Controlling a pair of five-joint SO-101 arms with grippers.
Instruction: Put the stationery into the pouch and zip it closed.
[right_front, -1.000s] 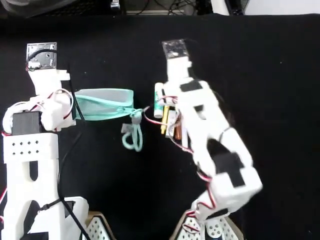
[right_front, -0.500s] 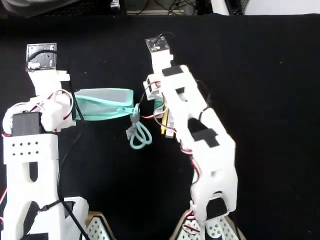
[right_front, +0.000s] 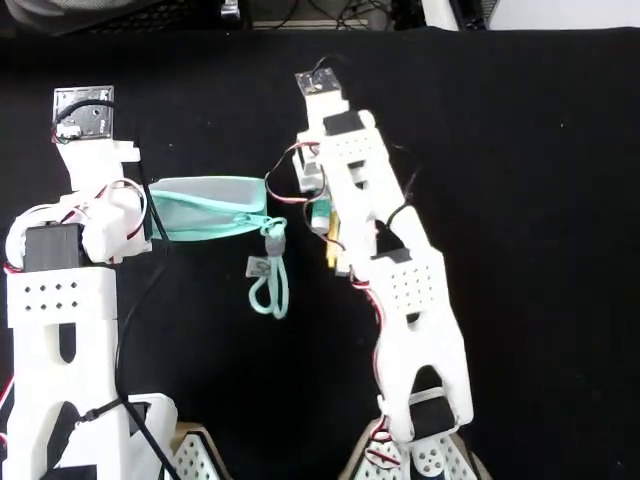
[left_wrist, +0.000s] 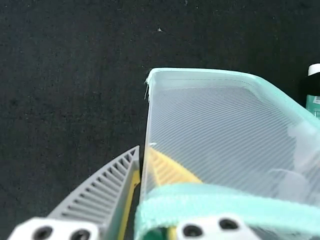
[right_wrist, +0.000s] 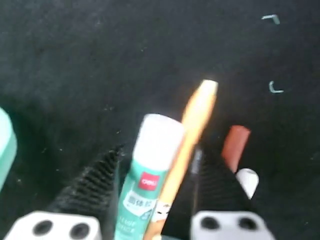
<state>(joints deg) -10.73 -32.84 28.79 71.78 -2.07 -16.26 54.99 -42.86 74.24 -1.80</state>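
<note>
- Zip strap (right_front: 268, 285): hangs loose just below centre of the high view, trailing from the pouch's zip end.
- Pouch (right_front: 205, 205): left of centre, held up off the bench, zip end toward the stationery. The left tool (left_wrist: 144, 165) is clamped on its opposite end.
- Right tool (right_wrist: 159, 152): centre frame, jaws spread astride the glue stick (right_wrist: 150, 165) and pencil (right_wrist: 195, 120). A red item (right_wrist: 234, 142) lies just outside them.
- Step assessed: picking up stationery, and the pouch looks empty. The next move calls for closing, lifting and carrying leftward into the pouch.
</note>
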